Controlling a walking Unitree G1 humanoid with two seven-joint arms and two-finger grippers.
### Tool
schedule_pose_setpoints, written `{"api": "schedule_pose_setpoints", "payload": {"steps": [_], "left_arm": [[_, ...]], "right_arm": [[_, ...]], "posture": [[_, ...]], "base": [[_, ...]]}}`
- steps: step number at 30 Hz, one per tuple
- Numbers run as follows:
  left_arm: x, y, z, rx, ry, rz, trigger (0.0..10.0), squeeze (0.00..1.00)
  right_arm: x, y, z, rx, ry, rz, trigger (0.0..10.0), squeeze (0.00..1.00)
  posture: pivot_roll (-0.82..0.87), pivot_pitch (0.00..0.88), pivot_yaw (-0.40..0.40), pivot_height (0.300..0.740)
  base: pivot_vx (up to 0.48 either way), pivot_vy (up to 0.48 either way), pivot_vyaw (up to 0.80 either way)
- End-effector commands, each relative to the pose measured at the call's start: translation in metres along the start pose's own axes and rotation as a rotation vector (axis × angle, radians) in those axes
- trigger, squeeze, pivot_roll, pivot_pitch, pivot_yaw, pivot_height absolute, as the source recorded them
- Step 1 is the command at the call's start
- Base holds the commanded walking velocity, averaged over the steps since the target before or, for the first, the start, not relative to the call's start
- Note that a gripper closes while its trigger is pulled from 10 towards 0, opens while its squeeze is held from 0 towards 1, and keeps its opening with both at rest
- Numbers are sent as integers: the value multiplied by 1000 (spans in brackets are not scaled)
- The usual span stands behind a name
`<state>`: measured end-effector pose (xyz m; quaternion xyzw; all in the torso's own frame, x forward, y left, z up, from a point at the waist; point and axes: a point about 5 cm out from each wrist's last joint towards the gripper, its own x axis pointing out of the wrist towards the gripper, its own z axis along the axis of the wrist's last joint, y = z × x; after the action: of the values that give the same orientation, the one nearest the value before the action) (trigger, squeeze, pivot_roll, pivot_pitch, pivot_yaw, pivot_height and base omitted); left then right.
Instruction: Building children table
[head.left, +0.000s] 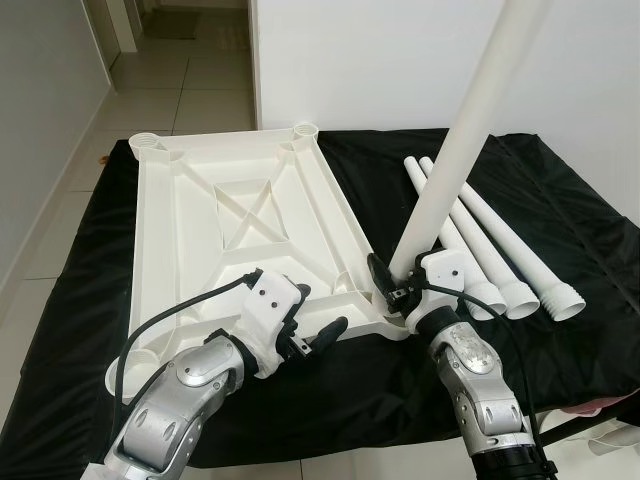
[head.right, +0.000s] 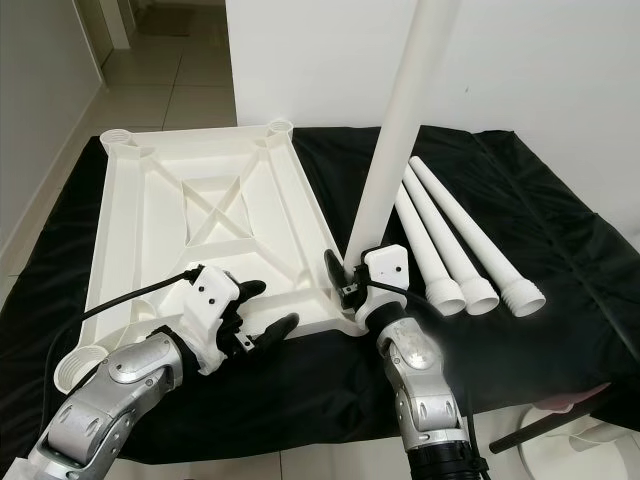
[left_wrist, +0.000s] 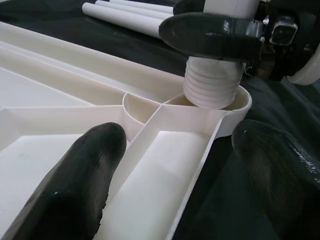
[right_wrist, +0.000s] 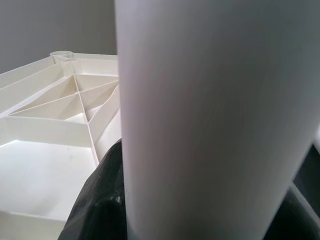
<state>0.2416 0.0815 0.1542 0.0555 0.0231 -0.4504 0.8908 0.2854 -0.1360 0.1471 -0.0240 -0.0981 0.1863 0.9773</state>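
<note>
**Leg stood in the near right socket of the upturned tabletop**

A white plastic tabletop (head.left: 240, 230) lies upside down on a black cloth (head.left: 560, 220) spread over a table (head.left: 190, 90), its ribbed underside facing up and a round socket at each corner. It occupies the left half of the cloth, its long sides running from the near edge toward the far edge.

The right tool (head.left: 392, 285) is closed around a white leg (head.left: 470, 130) low on its shaft, one black finger on each side. The leg stands nearly upright, leaning a little to the right, and its ribbed threaded end (left_wrist: 210, 87) sits in the corner socket (left_wrist: 235, 107) at the near right corner of the tabletop. The left wrist view shows the threads still above the socket rim.

The left tool (head.left: 315, 335) is open, its two black fingers (left_wrist: 75, 175) spread apart with nothing between them. It hovers over the tabletop's near edge, just left of that same socket, one finger above the ribbed interior and the other out over the cloth.

Three spare legs (head.left: 500, 255) lie side by side on the right half of the cloth, threaded ends toward the near edge.
</note>
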Motion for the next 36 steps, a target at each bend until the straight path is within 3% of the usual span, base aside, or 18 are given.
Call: {"api": "schedule_pose_setpoints", "payload": {"steps": [1, 31, 36], "left_arm": [[-1, -5, 2, 5, 4, -56, 10000, 0], [0, 2, 9, 9, -10, -23, 10000, 0], [0, 3, 10, 8, -11, -25, 10000, 0]], "right_arm": [[-6, -1, -10, -13, 48, 7, 10000, 0], [-29, -9, -30, 11, 89, -22, 10000, 0], [-27, -7, -29, -48, 80, 19, 10000, 0]], "posture": [[-13, 41, -46, 740], [-15, 72, -29, 740], [-18, 72, -23, 740]], "base": [[0, 0, 0], [0, 0, 0], [0, 0, 0]]}}
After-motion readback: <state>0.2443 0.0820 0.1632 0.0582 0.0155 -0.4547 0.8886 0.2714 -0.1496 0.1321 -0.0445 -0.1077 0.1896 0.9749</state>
